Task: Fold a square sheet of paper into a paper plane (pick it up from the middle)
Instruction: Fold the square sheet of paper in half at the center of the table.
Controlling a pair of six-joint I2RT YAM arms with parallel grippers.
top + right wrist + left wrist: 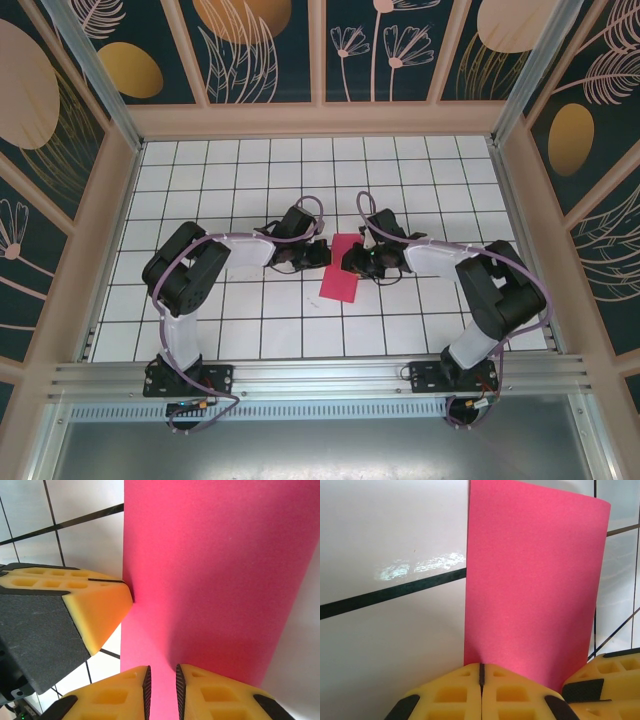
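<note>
The square sheet of paper (339, 277) is red-pink and looks like a narrow rectangle near the middle of the white grid table, between my two grippers. My left gripper (321, 256) comes from the left; in the left wrist view its yellow jaws (481, 672) are shut, with the paper (535, 580) pinched in the seam near its left edge. My right gripper (353, 262) meets the sheet from the right. Its jaws (161, 685) stand a narrow gap apart with the paper (215, 570) between them, pads not pressing. One left finger (97, 610) touches the paper's edge.
The white grid table (250, 330) is walled by a pale wooden frame (320, 122) at the back and sides. A metal rail (320, 378) with both arm bases runs along the near edge. Both arms reach inward, with their grippers close together at the centre.
</note>
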